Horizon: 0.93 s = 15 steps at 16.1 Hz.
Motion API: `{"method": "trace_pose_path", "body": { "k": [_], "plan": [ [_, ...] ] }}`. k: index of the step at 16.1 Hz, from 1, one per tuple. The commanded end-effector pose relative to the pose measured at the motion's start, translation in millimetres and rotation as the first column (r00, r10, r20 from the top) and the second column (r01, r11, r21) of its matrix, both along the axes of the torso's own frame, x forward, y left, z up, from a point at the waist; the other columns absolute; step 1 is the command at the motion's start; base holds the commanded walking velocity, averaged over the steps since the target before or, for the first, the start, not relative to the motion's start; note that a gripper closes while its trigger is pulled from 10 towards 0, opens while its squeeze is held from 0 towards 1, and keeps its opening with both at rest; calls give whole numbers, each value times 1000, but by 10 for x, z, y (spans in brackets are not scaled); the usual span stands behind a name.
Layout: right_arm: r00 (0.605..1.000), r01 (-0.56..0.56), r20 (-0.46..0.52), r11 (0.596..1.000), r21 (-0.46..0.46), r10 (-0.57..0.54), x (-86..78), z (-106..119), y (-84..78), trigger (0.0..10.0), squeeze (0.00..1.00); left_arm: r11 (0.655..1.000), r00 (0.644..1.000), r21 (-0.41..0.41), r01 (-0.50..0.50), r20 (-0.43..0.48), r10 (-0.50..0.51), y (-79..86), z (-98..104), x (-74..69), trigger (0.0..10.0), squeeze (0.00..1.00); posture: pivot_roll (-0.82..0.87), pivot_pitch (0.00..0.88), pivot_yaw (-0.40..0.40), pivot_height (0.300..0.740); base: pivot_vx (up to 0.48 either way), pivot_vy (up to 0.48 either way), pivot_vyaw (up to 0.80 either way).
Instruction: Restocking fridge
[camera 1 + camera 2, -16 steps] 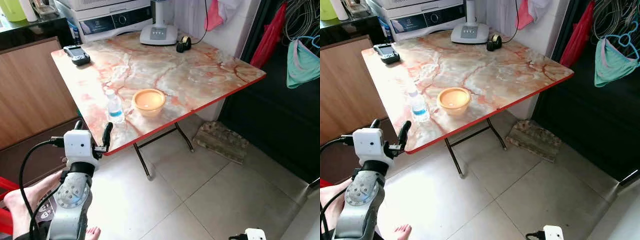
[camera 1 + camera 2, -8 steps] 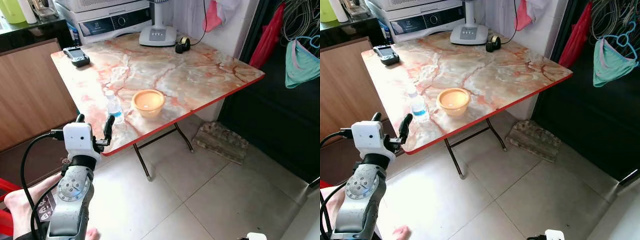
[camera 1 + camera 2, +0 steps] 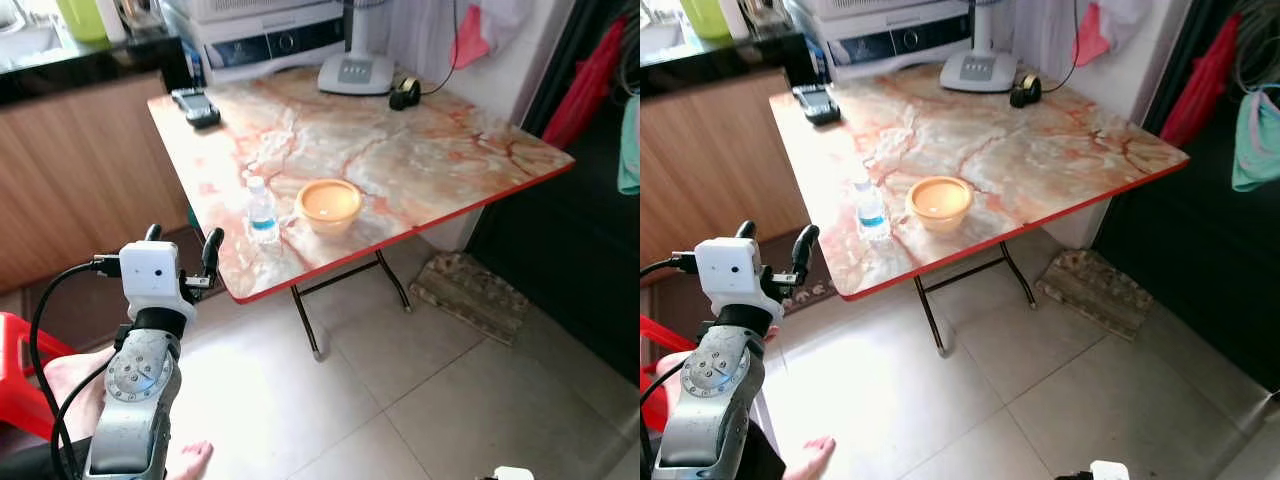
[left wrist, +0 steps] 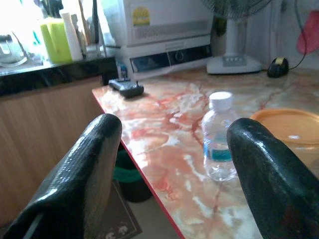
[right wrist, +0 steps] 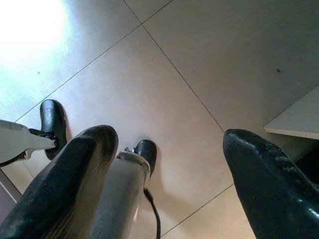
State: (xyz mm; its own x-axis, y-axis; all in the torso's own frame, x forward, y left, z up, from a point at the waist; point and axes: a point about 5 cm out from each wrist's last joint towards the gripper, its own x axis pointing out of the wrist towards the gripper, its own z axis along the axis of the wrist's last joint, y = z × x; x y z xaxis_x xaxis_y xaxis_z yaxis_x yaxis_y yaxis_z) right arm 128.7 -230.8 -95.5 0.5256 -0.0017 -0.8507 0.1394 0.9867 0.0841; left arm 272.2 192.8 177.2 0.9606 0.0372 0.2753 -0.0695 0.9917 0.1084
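Observation:
A small clear water bottle (image 3: 262, 211) with a white cap and blue label stands upright near the front left corner of the marble-patterned table (image 3: 400, 150). In the left wrist view the bottle (image 4: 219, 137) appears between the two black fingers, some way ahead. My left gripper (image 3: 182, 240) is raised, open and empty, just short of the table's red edge, left of the bottle. My right gripper (image 5: 169, 164) hangs low and open over the tiled floor.
An orange bowl (image 3: 330, 203) sits right beside the bottle. A black handset (image 3: 196, 105), a fan base (image 3: 358, 72) and a tape roll (image 3: 405, 93) lie at the table's back. A wooden counter (image 3: 80, 170) stands left. A person's bare foot (image 3: 190, 460) and a red stool (image 3: 25, 370) are near my left arm.
The camera has swung left, shifting the whole scene to the right. My left gripper stays raised and open near the table's corner; the bottle has not moved.

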Motion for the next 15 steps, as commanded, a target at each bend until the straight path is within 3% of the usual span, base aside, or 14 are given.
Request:
{"method": "trace_pose_path", "body": {
  "k": [1, 12, 15],
  "plan": [
    [1000, 14, 9, 1000, 5, -14, 19, 7, -4, 10000, 0, 1000, 1000, 16, -8, 12, 8, 2, 54, 3, 10000, 0, 73, 110, -8, 740, 274, 0, 0],
    [999, -39, 5, 999, -28, 39, 42, 20, -23, 10000, 0, 999, 999, 36, 0, 32, -1, -38, 145, 15, 10000, 0, 75, 126, -10, 740, 293, 0, 0],
    [999, -32, 1, 999, -21, 32, 35, 17, -22, 10000, 0, 999, 999, 41, -1, 38, 0, -50, 161, 17, 10000, 0, 77, 128, -12, 740, 292, 0, 485]
  ]
}}
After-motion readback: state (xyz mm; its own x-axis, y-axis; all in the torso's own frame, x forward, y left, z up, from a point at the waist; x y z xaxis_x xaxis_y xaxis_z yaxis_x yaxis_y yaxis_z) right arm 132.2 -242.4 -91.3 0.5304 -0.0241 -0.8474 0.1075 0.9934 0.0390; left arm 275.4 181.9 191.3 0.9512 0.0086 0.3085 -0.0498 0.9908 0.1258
